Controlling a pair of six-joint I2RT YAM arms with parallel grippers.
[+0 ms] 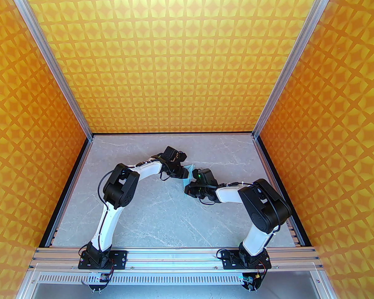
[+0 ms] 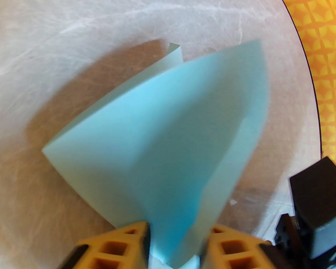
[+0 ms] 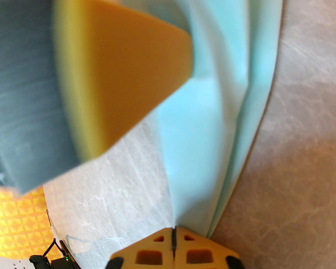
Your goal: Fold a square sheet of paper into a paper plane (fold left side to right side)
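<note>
left wrist | left gripper jaws parted, square sheet of paper bowed loosely between them, raised above the table | right gripper pressed shut on a sheet corner | risk judged: fold could be sprung open or sheet swung askew, one corner alone being pinched

Square sheet of paper: pale light blue.
Desk: grey marble, white veins.
Walls: orange with yellow star pattern.
Arms: white links, black joints.
Left end effector fingers: orange-yellow.
</note>
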